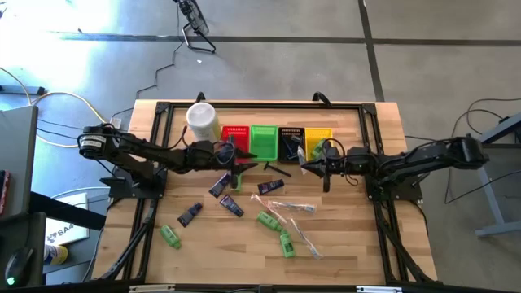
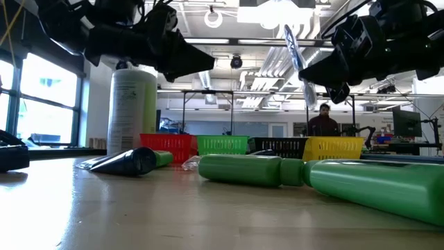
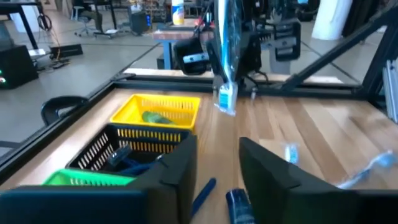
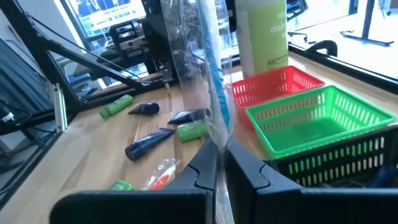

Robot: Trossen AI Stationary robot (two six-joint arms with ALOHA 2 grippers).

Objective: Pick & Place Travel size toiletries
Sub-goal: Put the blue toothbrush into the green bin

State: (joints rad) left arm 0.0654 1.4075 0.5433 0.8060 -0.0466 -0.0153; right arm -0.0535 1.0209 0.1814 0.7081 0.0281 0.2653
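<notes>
- My right gripper [image 4: 221, 163] is pinched tight on a clear wrapped stick [image 4: 208, 81] with a blue strip inside; the stick stands up across the middle of my right wrist frame and its top is cut off there.
- From above, that gripper [image 1: 312, 165] sits just below the yellow basket [image 1: 319, 137], and the stick is only a pale sliver.
- My left gripper [image 3: 217, 171] has its fingers parted with nothing between them; from above it sits [image 1: 236, 167] just below the red basket [image 1: 235, 136].
- In the low frame both arms are dark shapes at the top edge.
- The left wrist frame shows a green bottle [image 3: 153, 117] inside the yellow basket; the overhead frame barely shows it.
- Other toiletries lie on the surface [image 1: 358, 236]: purple tubes [image 1: 190, 214], green bottles [image 1: 169, 236], wrapped sticks [image 1: 291, 206].
- The white canister [image 1: 201, 120] stands left of the red basket.
</notes>
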